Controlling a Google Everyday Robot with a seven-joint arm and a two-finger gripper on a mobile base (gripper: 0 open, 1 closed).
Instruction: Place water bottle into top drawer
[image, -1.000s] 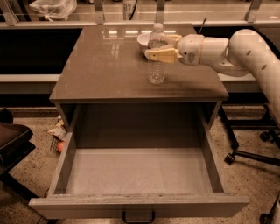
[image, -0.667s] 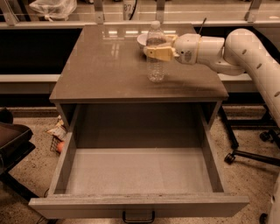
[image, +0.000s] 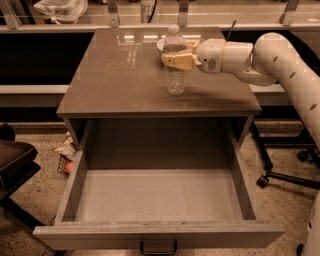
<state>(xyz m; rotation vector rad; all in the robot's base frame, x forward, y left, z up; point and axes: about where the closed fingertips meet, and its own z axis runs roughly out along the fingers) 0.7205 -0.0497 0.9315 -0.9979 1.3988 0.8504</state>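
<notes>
The water bottle, clear and ribbed with a white cap, stands upright on the cabinet top, right of centre. My gripper reaches in from the right and its tan fingers are closed round the bottle's upper half, at the label band. The bottle's base rests on the top. The top drawer is pulled fully out below, toward the camera, and its pale grey floor is bare. My white arm stretches off to the right.
A white bowl sits just behind the bottle. A plastic bag lies on the back counter. A dark chair stands at left, litter on the floor beside the cabinet, and a wheeled chair base at right.
My gripper has slid slightly left, so its fingers sit further round the bottle. The bottle has shifted slightly left too. The drawer has not moved.
</notes>
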